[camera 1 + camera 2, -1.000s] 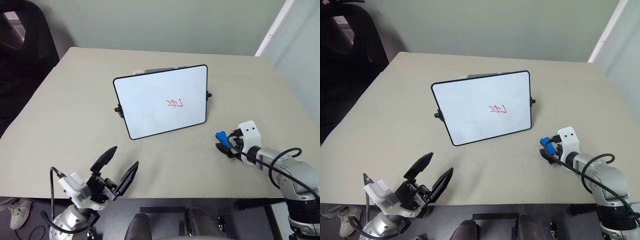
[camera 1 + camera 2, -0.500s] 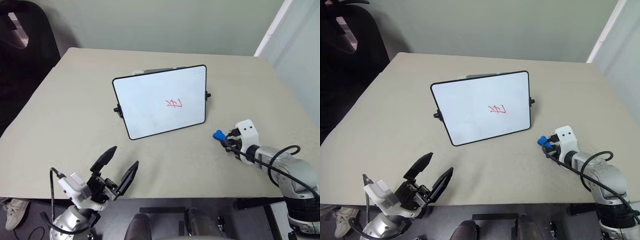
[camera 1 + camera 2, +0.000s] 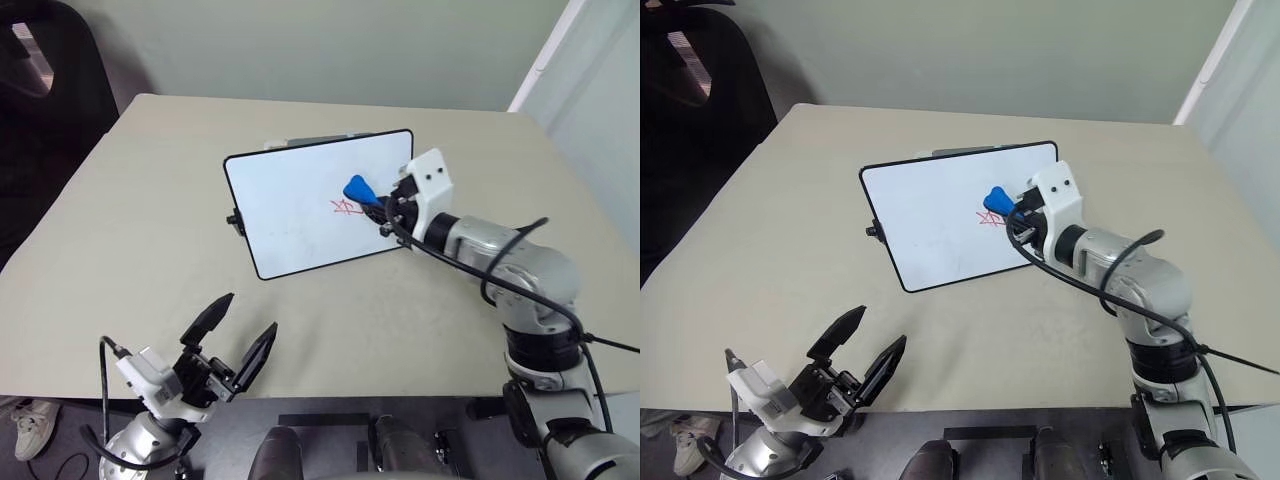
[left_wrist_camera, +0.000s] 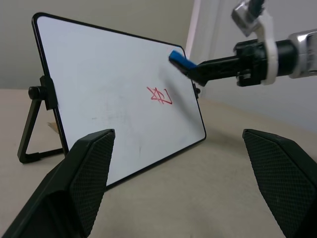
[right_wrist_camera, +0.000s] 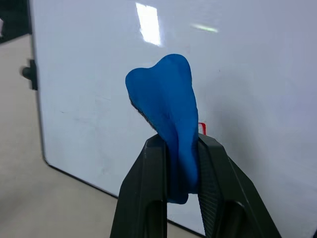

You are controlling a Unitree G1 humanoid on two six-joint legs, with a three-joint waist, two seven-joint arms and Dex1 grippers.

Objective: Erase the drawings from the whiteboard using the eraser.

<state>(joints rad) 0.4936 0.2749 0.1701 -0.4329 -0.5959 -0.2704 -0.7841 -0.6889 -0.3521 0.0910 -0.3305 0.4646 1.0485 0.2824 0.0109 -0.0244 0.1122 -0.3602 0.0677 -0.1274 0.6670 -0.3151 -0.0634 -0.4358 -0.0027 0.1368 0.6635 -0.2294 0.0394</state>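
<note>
With the right gripper (image 5: 181, 148) clamped on the eraser (image 3: 358, 189) just above the drawings (image 3: 348, 207), a hard push could topple the propped whiteboard (image 3: 290, 215).

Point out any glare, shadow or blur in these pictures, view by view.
Right wrist view: two bright reflections on the whiteboard above the eraser; the drawings peek out as a red sliver behind it. Left wrist view: a soft grey shadow lies beside the drawings; the right gripper and arm look blurred. Left eye view: even light, no glare.
</note>
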